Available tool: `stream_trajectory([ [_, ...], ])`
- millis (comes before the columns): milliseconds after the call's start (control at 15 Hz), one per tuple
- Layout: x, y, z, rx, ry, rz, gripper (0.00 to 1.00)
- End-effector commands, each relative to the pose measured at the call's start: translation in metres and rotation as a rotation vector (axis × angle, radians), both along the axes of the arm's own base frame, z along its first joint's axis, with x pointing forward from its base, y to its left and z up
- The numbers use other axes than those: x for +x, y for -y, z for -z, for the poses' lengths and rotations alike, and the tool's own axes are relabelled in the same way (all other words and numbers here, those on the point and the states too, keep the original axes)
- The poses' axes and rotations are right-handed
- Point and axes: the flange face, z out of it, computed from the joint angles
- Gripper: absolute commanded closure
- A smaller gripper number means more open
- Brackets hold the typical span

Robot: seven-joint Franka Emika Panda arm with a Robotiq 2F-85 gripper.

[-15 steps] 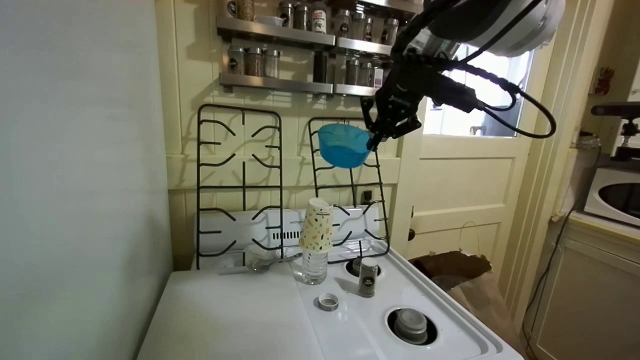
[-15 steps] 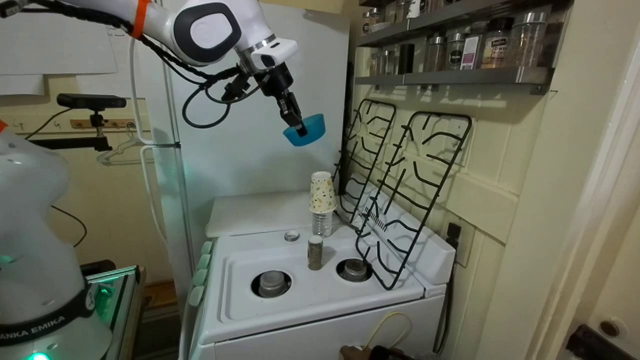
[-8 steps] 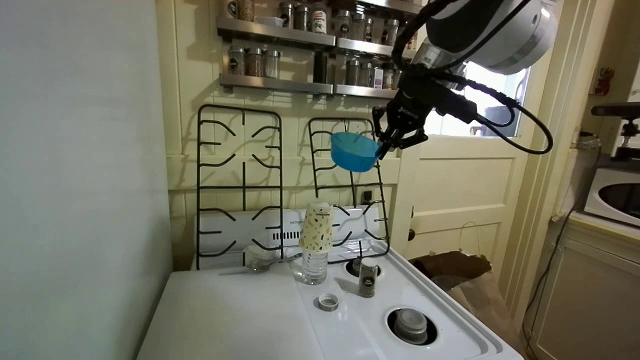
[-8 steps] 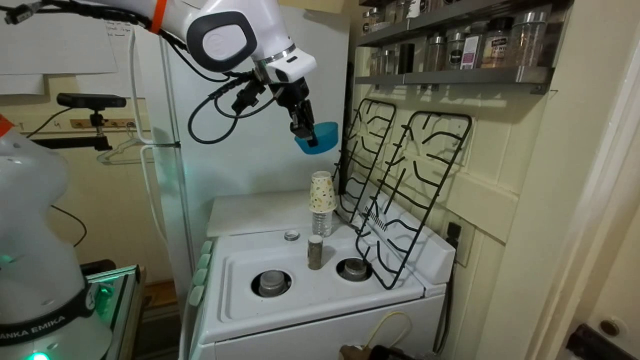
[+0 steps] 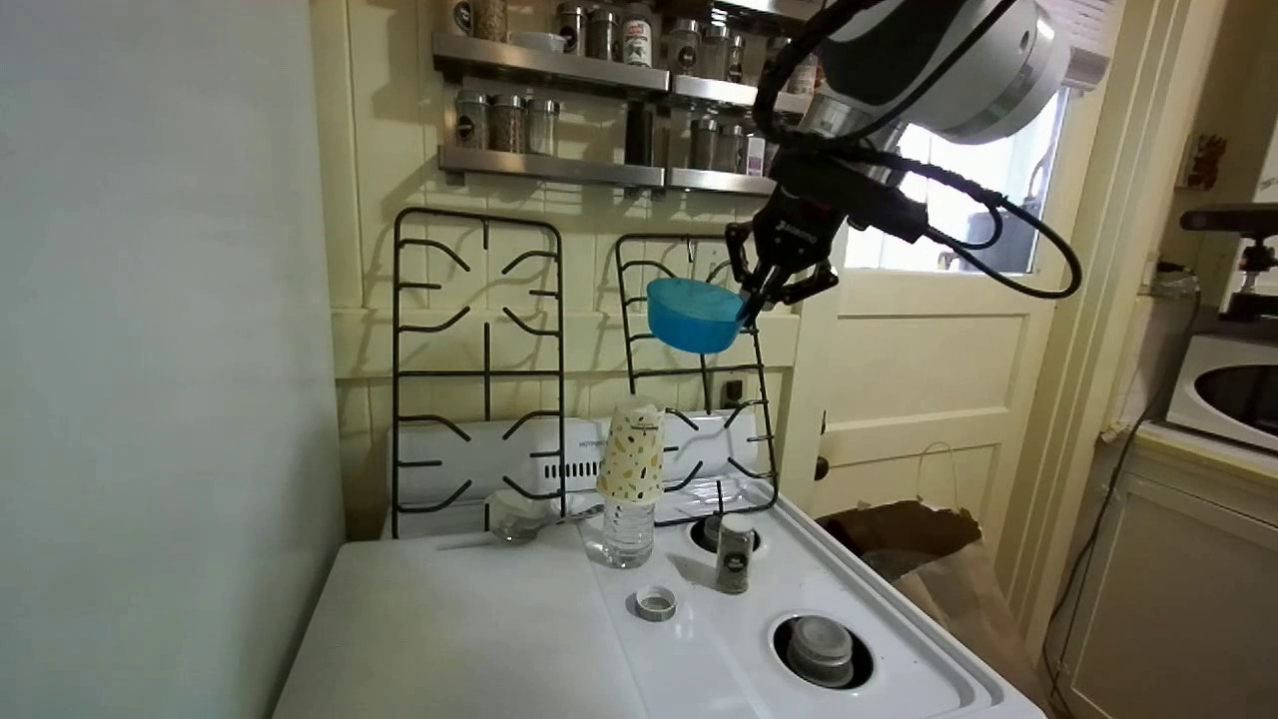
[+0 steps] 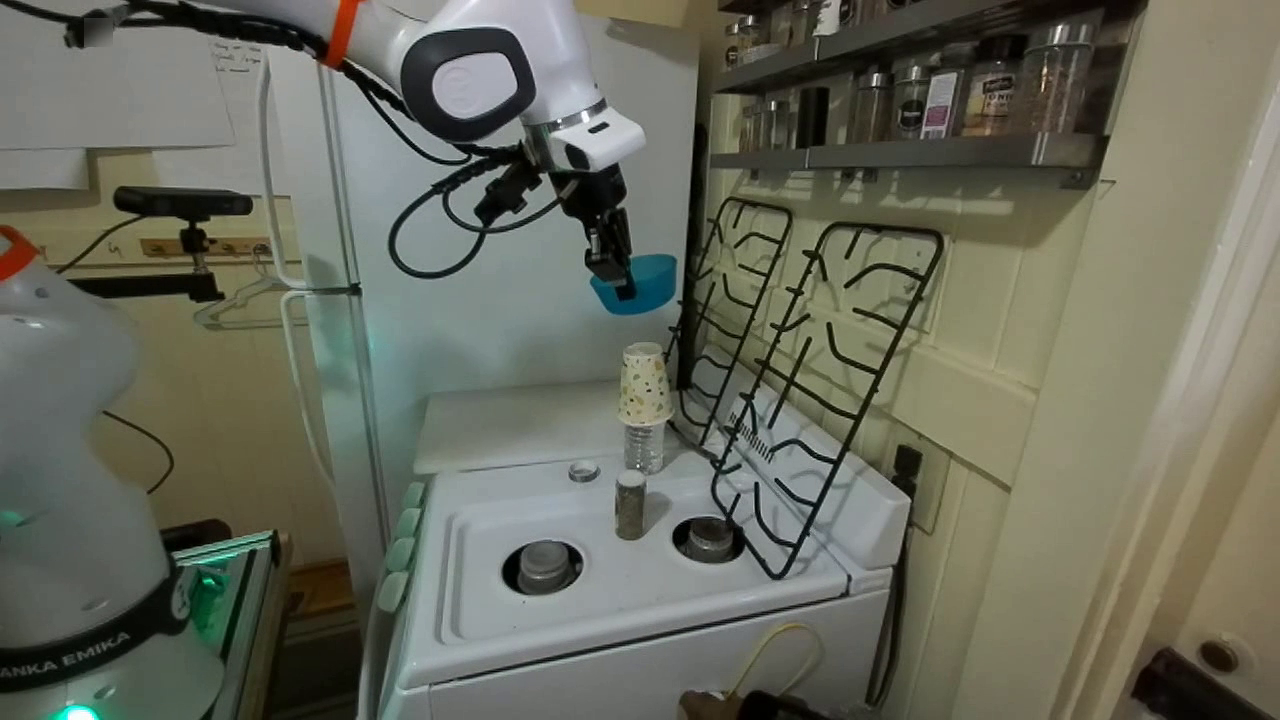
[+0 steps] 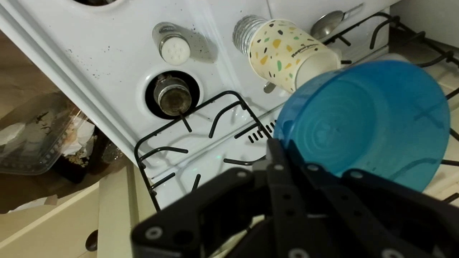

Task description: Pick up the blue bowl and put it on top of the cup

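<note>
Cream panelled wall (image 6: 1000,250) rises behind the white stove (image 6: 620,595).

The blue bowl (image 5: 689,325), gripped at its rim, hangs slightly tilted, mouth up, higher than and apart from the speckled cream cup (image 6: 645,385), upside down on what seems a clear bottle (image 5: 628,536).

black band (image 6: 100,645) on the robot's base (image 6: 80,575) says "ANKA EMIKA", front end chopped by the frame edge; speckled cup (image 7: 278,52) has something starting "Repur", rest is mush; stove back panel (image 5: 587,433) kinda reads "HOTPO"; most spice jar labels (image 6: 909,114) are too tiny tbh
</note>
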Motion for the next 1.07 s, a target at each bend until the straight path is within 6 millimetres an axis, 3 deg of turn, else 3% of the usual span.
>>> stream_trajectory([
  [0, 0.008, 0.002, 0.006, 0.042, -0.005, 0.015, 0.99],
  [533, 0.043, -0.008, 0.035, 0.098, -0.072, 0.025, 0.99],
  [1000, 0.05, -0.03, 0.053, 0.075, -0.123, -0.017, 0.99],
])
